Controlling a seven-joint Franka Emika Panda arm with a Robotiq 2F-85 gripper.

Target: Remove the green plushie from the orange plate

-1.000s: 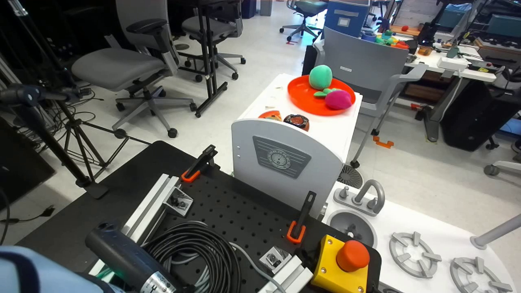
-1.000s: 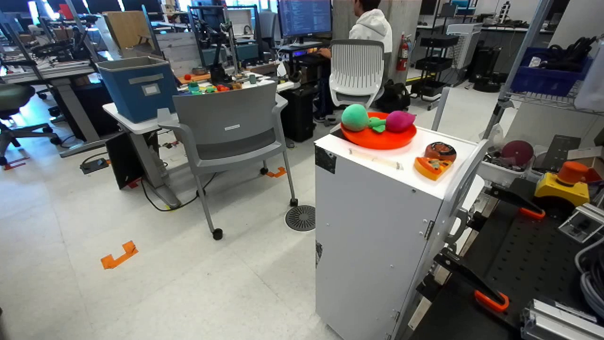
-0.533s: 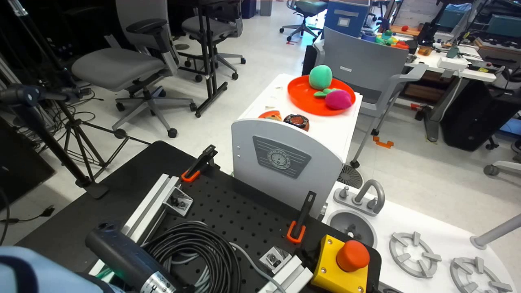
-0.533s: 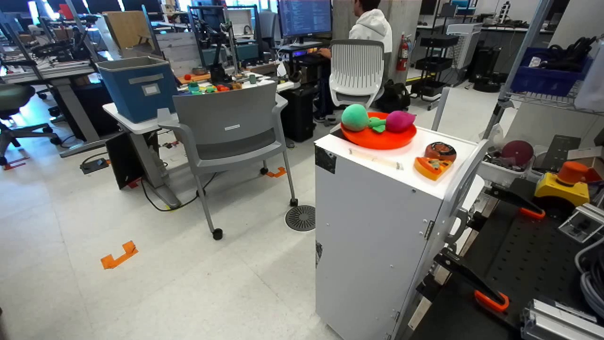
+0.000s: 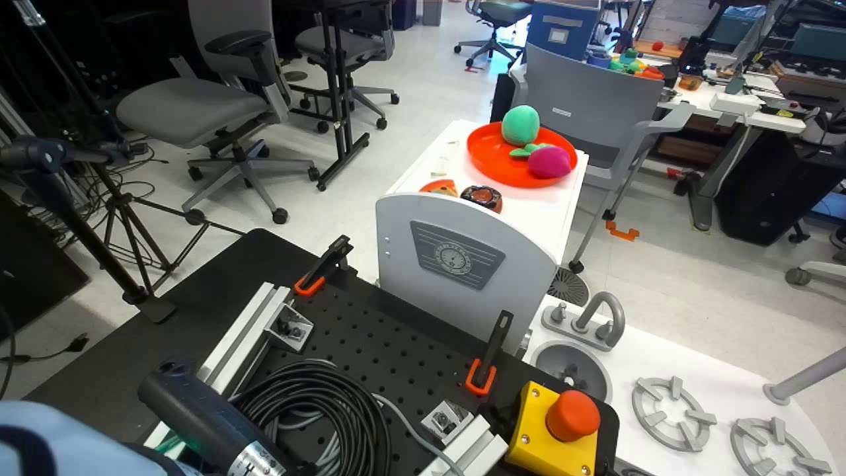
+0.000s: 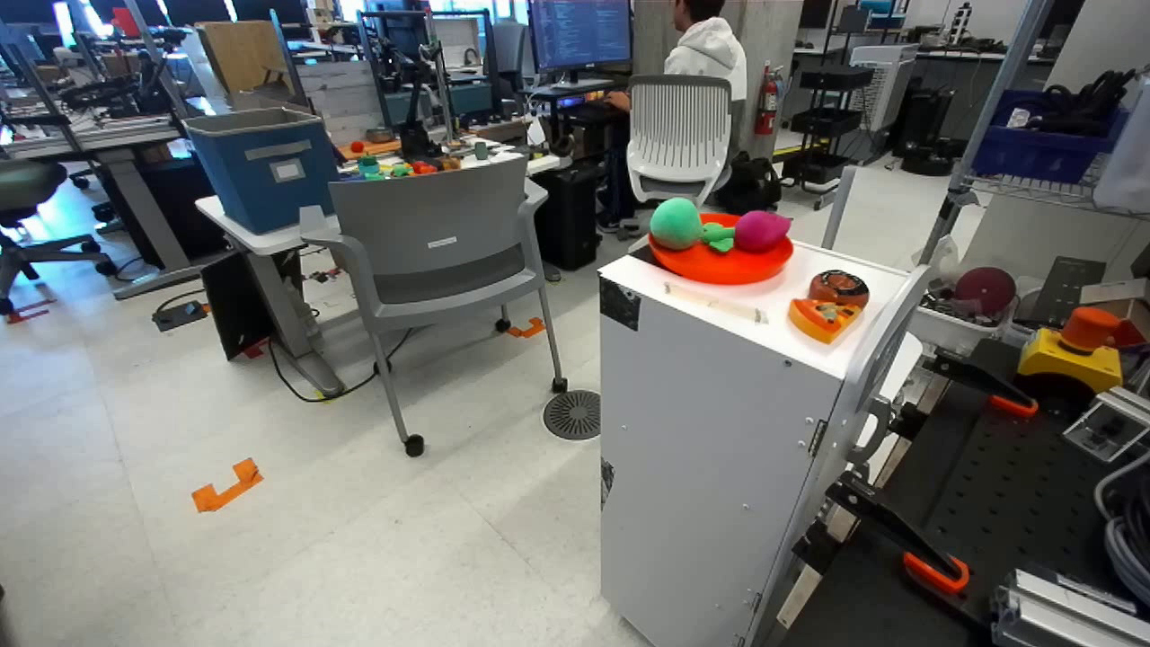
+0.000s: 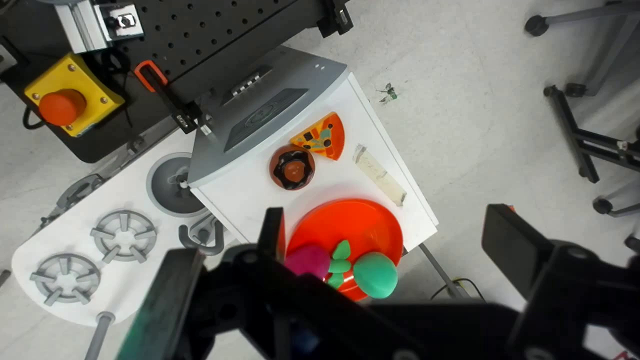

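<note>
The green plushie (image 5: 521, 125), a round ball, rests on the orange plate (image 5: 494, 158) at its edge. Both show in both exterior views. Sharing the plate is a magenta toy (image 6: 761, 231) with green leaves. In the wrist view my gripper (image 7: 387, 215) is open, its fingers (image 7: 515, 245) wide apart with nothing between them. Beyond the fingers, at a distance, lie the green plushie (image 7: 375, 275) and the plate (image 7: 350, 215), lower parts of the plate being hidden by the gripper's body. Neither exterior view shows the gripper.
The plate stands on a white cabinet (image 6: 719, 413). A toy donut (image 7: 292, 167) and a pizza slice (image 7: 322, 136) lie near its raised grey panel (image 5: 462, 258). A toy sink (image 5: 574, 373) adjoins it. A grey chair (image 6: 431, 243) stands close behind the cabinet.
Plushie, plate and the other toys stay where they were. A light-blue shape in a lower corner of an exterior view shifts very slightly.
</note>
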